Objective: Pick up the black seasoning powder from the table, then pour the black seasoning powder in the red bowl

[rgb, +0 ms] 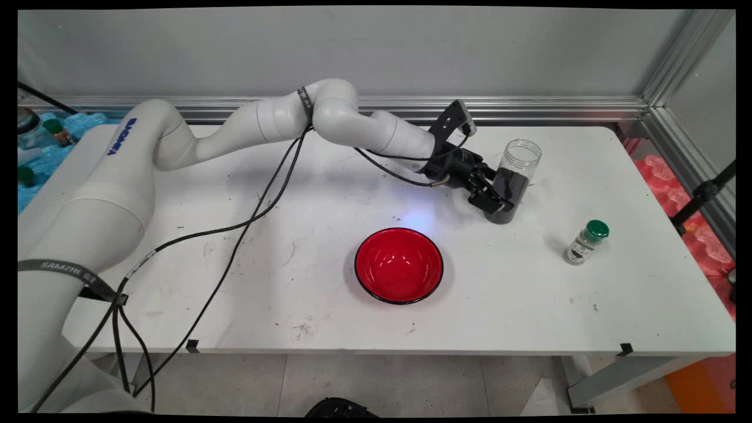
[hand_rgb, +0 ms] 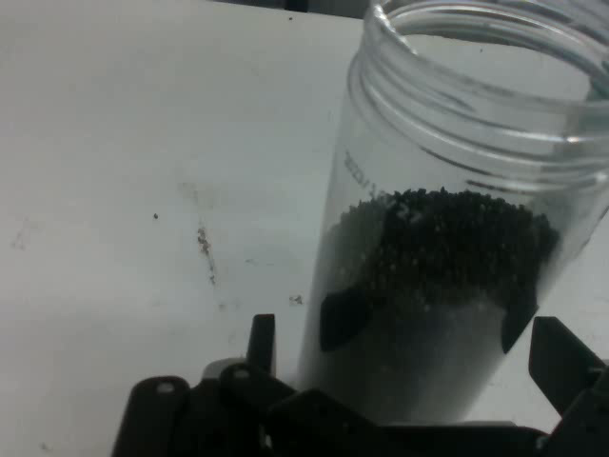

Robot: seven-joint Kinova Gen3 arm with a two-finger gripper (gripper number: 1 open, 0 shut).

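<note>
While the arm reaches across from the left, the gripper [rgb: 497,197] straddles the jar [rgb: 512,181] low down w/ fingers [hand_rgb: 340,317] either side of the glass; not clenched, just around it. Jar stands upright on the worktop [rgb: 617,294], far right of the red bowl [rgb: 399,265], part full of black grains, no lid. Small green-capped bottle [rgb: 585,242] sits well apart, nearer and to the right.

Clear jar [hand_rgb: 447,286] cut off at hand view's top, right and bottom edges, its base hidden behind hand [hand_rgb: 428,352] linkage; print on small green-capped bottle [rgb: 586,242] too small to read; items off tabletop [rgb: 529,305] far left cropped and unclear.
</note>
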